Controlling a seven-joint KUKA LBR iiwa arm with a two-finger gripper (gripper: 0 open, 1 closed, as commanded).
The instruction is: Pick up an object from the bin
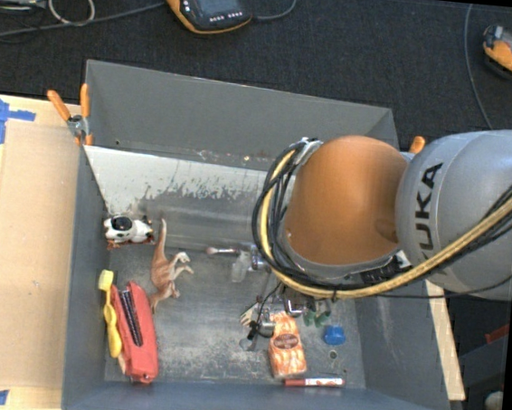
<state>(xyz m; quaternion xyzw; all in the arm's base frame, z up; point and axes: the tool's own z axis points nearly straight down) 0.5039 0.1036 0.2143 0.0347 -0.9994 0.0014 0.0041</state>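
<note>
Approach step: gripper hangs low at 5 o'clock in the bin, just at 10 o'clock of an orange toy car; claw opening cannot be told, nothing visibly held; next move probably calls for centring on the car before closing.

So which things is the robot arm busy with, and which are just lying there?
In the job: gripper; orange toy car, the nearest thing to it; grey bin.

Just lying about: tan dinosaur; small white car; red case with yellow piece; blue bit; red-and-white pen.
</note>
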